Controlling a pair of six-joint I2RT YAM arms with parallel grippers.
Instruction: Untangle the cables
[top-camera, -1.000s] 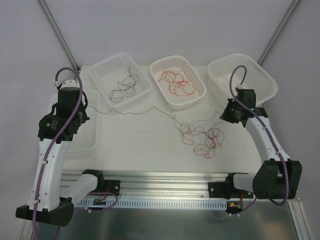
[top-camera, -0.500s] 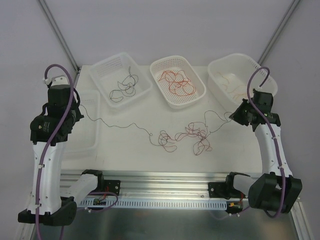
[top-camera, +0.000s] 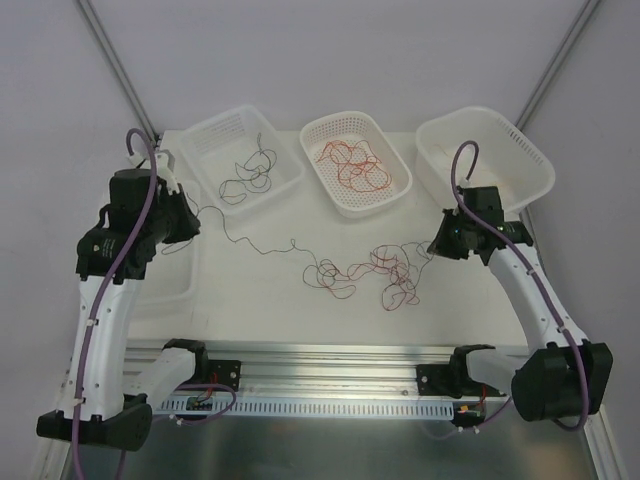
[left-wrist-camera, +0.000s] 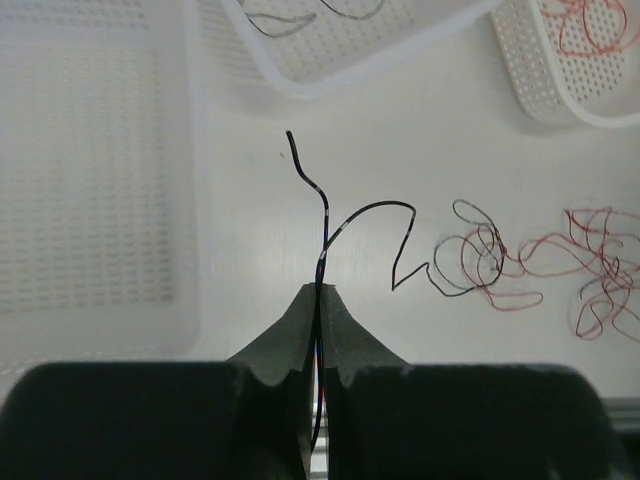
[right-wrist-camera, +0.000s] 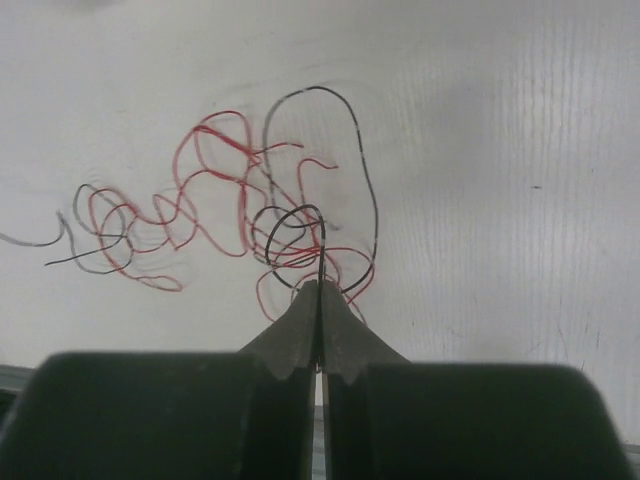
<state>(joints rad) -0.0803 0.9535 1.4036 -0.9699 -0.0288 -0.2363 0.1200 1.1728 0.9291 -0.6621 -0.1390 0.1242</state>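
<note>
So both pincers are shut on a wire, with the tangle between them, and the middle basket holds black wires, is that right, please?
Not quite: the top external view shows red wires in the middle basket; the black wires are in the left basket. The left pincer and right pincer are shut on a wire, the tangle between them.

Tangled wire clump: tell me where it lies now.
In the top view the wire clump lies on the table right of centre, in front of the middle basket, beside the right gripper.
</note>
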